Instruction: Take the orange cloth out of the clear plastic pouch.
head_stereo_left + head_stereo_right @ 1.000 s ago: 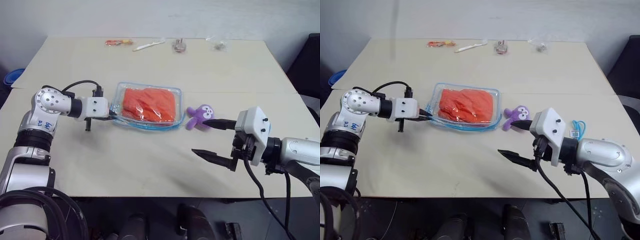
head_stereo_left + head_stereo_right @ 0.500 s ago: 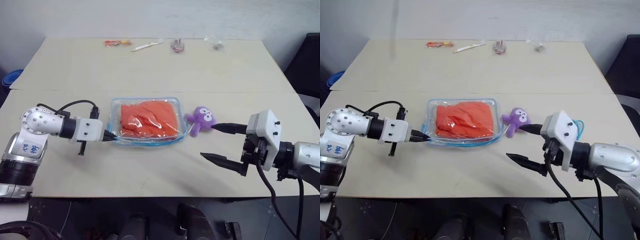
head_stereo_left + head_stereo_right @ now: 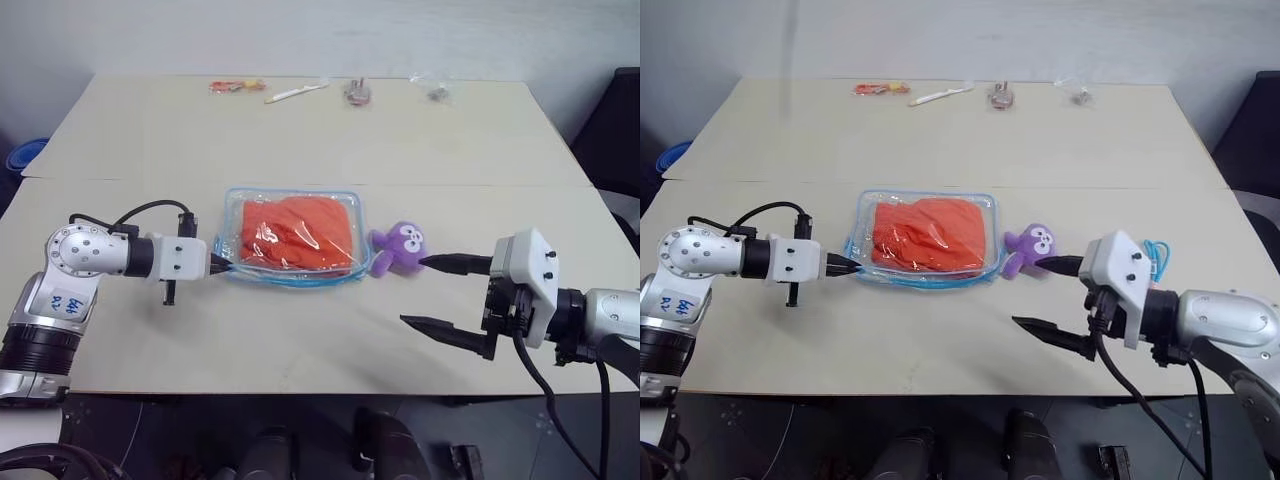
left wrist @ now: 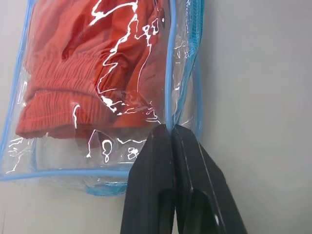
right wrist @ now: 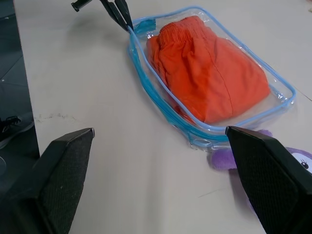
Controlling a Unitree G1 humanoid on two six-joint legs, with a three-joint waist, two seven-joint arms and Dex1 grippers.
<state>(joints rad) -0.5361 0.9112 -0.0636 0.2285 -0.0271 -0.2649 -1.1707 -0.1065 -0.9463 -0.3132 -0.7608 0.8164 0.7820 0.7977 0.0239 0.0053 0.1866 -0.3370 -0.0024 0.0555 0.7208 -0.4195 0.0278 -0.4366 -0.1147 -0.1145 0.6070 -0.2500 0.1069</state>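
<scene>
left arm shell (image 3: 62, 302): blue marking on white housing, chars too small/blurred to read
pouch (image 3: 292, 238): no print legible
far-edge packets (image 3: 238, 86): too small to tell any lettering
right gripper housing (image 3: 528, 275): no label seen
readable txt overall: none
</scene>
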